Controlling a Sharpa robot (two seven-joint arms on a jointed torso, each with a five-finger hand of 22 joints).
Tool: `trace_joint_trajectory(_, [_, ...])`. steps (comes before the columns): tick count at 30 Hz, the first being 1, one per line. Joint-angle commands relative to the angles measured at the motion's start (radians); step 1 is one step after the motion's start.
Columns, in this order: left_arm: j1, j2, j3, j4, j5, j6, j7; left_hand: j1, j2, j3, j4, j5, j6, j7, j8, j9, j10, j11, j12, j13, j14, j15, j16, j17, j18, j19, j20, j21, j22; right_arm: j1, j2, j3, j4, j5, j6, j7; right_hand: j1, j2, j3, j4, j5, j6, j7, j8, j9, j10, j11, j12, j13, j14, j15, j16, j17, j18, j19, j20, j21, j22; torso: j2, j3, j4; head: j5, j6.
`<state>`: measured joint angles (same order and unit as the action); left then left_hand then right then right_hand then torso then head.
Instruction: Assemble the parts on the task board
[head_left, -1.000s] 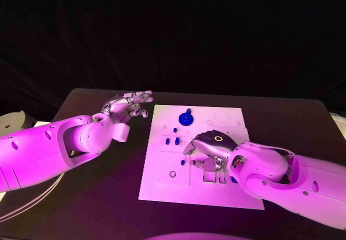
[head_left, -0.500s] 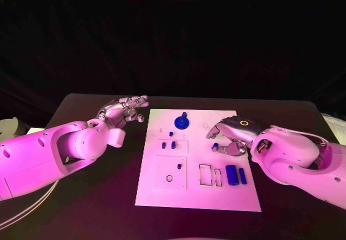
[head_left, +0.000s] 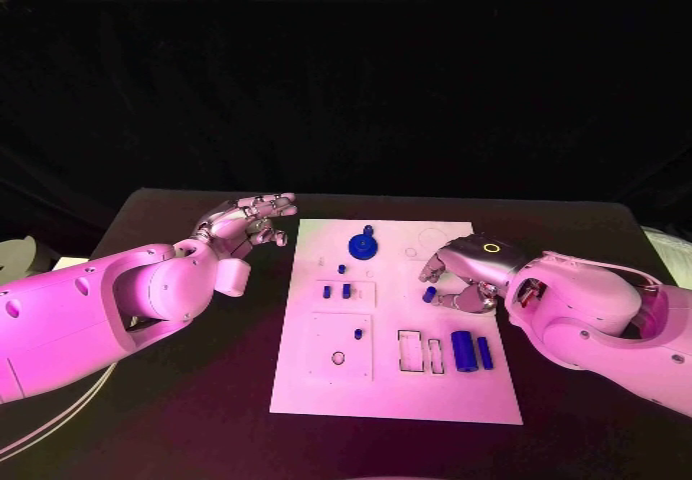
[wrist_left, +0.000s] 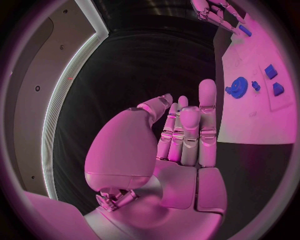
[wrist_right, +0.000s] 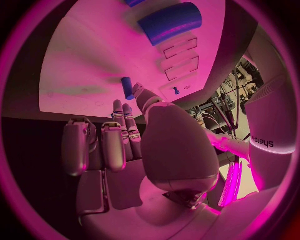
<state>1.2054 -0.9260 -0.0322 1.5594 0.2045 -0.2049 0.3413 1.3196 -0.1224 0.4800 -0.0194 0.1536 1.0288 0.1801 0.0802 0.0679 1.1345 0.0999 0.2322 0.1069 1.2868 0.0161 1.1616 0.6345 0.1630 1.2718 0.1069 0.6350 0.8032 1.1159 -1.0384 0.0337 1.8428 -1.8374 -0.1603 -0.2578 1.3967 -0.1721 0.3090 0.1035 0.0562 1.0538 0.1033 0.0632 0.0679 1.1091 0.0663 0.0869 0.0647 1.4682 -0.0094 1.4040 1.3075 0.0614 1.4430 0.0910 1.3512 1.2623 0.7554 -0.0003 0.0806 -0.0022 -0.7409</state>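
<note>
Task board (head_left: 397, 395): white plate lying flat in the middle of the black table (head_left: 173, 420), between the two arms.
Head view, parts: a round blue part (head_left: 364, 242) stands near the board's far edge; two small blue pegs (head_left: 336, 291) sit side by side in an outlined square on the left half; a large blue cylinder (head_left: 463, 350) and a slimmer blue bar (head_left: 485, 351) lie side by side on the right half, just beside two empty rectangular slots (head_left: 423, 352).
Head view, right hand (head_left: 464, 272): over the board's right edge, fingers curled downward, with a small blue peg (head_left: 430, 293) at the fingertips; whether it is pinched or merely touched cannot be told here.
Head view, left hand (head_left: 253, 220): off the board, just beside its far left corner, above the bare table, fingers loosely extended, holding nothing.
Left wrist view: the left hand (wrist_left: 181, 135) has fingers straight and close together, thumb alongside, nothing in it; the board (wrist_left: 250, 125) lies beside it with the round blue part (wrist_left: 237, 86) and the two pegs (wrist_left: 274, 80), and the right hand (wrist_left: 215, 11) shows far off at the rim.
Right wrist view: the right hand (wrist_right: 125, 150) seen from behind, its thumb tip touching the small blue peg (wrist_right: 127, 88), which stands upright on the board (wrist_right: 81, 75); the other fingers are bent short of it, so a grip is not confirmed. The large cylinder (wrist_right: 170, 22) and the slots (wrist_right: 180, 57) lie beyond.
</note>
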Motion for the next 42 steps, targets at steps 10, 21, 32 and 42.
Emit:
trace_joint_trajectory(10, [0.0, 0.001, 0.0, 0.0, -0.004, 0.024, 0.001, -0.002, 0.004, -0.004, 0.0, -0.004, -0.007, 0.002, -0.001, -0.001, -0.009, 0.001, 0.007, 0.001, -0.007, -0.003, -0.005, -0.001, 0.018, -0.007, 0.003, -0.007, -0.001, -0.004, 0.012, -0.001, -0.013, -0.02, 0.057, 0.013, 0.038, 0.043, 0.054, 0.015, -0.005, 0.088, -0.003, 0.025, 0.012, 0.118, -0.021, 0.015, 0.001, 0.065, -0.021, -0.002, 0.041, 0.007, 0.006, -0.019, 0.001, 0.011, 0.0, -0.0003, -0.0004, -0.001, -0.002])
trace_joint_trajectory(21, [0.0, 0.001, 0.0, 0.0, -0.004, 0.025, 0.0, -0.002, 0.004, -0.004, 0.0, -0.004, -0.007, 0.002, -0.001, -0.001, -0.009, 0.001, 0.007, 0.001, -0.007, -0.003, -0.005, -0.001, 0.018, -0.007, 0.003, -0.007, -0.001, -0.011, 0.028, -0.001, -0.028, -0.021, 0.061, 0.018, 0.042, 0.045, 0.068, 0.015, -0.005, 0.102, -0.004, 0.025, 0.014, 0.134, -0.023, 0.007, 0.0, 0.065, -0.024, 0.0, 0.043, 0.007, 0.007, -0.022, 0.002, 0.012, 0.001, 0.0002, -0.0002, 0.0, -0.004])
trace_joint_trajectory(32, [0.0, 0.002, 0.0, -0.001, -0.004, 0.026, -0.002, -0.003, 0.004, -0.005, 0.0, -0.005, -0.007, 0.002, 0.0, -0.001, -0.01, 0.001, 0.009, 0.002, -0.008, -0.003, -0.005, -0.003, 0.018, -0.007, 0.003, -0.007, -0.002, -0.019, 0.041, -0.002, -0.043, -0.027, 0.053, 0.019, 0.04, 0.049, 0.079, 0.019, -0.005, 0.119, -0.002, 0.026, 0.016, 0.153, -0.022, 0.0, 0.001, 0.065, -0.024, 0.002, 0.045, 0.006, 0.009, -0.023, 0.004, 0.015, -0.001, -0.0006, 0.0001, -0.001, -0.006])
trace_joint_trajectory(42, [0.0, 0.003, -0.001, -0.002, -0.004, 0.027, -0.004, -0.003, 0.004, -0.005, 0.0, -0.005, -0.007, 0.002, 0.0, -0.001, -0.01, 0.001, 0.009, 0.002, -0.008, -0.003, -0.005, -0.003, 0.018, -0.007, 0.003, -0.007, -0.002, -0.015, 0.028, 0.0, -0.017, -0.027, -0.038, 0.034, 0.034, 0.062, 0.094, 0.025, -0.007, 0.149, -0.007, 0.031, 0.022, 0.192, -0.028, -0.005, 0.003, 0.066, -0.029, 0.008, 0.05, 0.004, 0.013, -0.025, 0.009, 0.022, -0.002, -0.001, 0.0005, -0.003, -0.005])
